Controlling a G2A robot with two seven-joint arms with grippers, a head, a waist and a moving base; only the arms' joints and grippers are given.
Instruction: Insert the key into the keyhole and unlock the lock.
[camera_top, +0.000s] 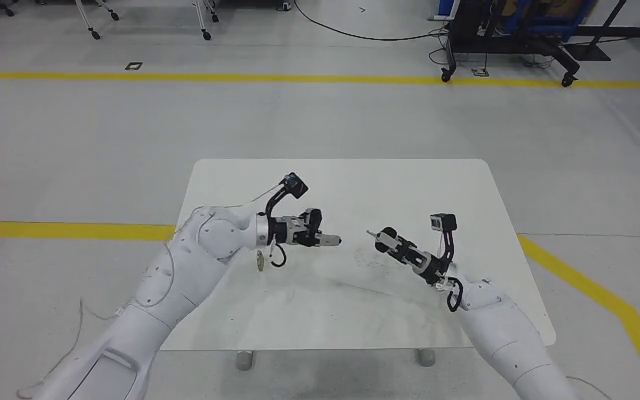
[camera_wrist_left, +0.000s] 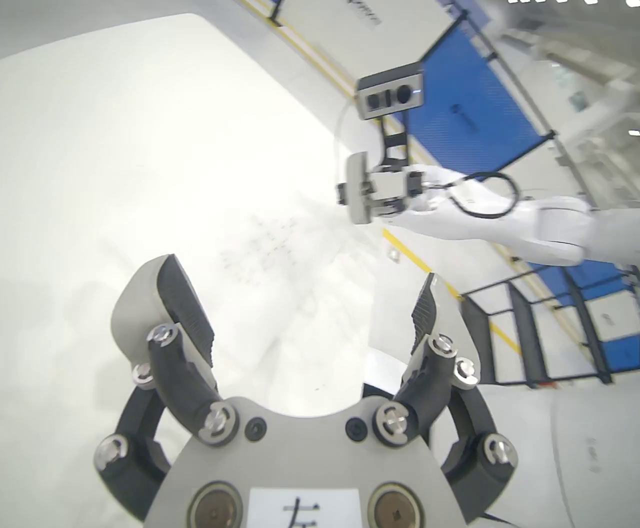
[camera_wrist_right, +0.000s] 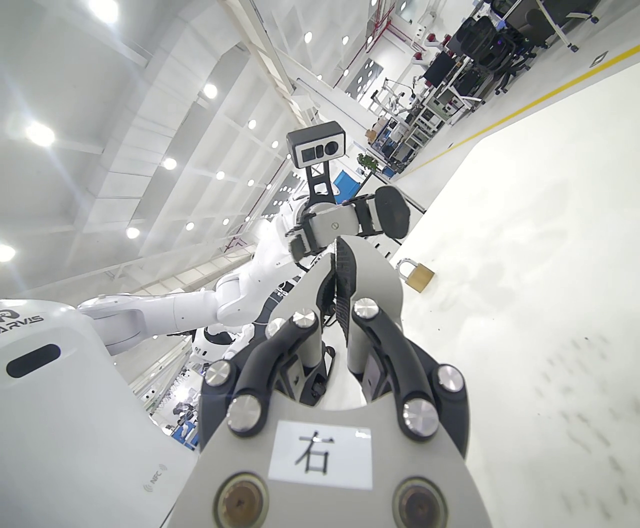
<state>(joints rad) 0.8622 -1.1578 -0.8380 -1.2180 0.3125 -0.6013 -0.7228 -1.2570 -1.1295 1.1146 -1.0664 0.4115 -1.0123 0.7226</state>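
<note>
A brass padlock (camera_wrist_right: 419, 274) with a silver shackle stands upright on the white table (camera_top: 400, 190), beside the left forearm (camera_top: 260, 262). My left gripper (camera_wrist_left: 300, 272) hovers over the table's middle, open, with nothing between its ribbed pads (camera_wrist_left: 192, 310). It also shows in the top view (camera_top: 328, 240) and, farther off, in the right wrist view (camera_wrist_right: 385, 212). My right gripper (camera_wrist_right: 342, 247) faces it across a short gap (camera_top: 373, 236), fingers shut pad against pad. Whether something thin is pinched between them is hidden. The padlock stands behind the left gripper, apart from both grippers.
The tabletop around both grippers is bare white, with faint scuff marks (camera_wrist_left: 270, 240). The table's edges lie well away from the grippers. Yellow floor lines (camera_top: 300, 78) and wheeled frames (camera_top: 510, 45) stand beyond the table.
</note>
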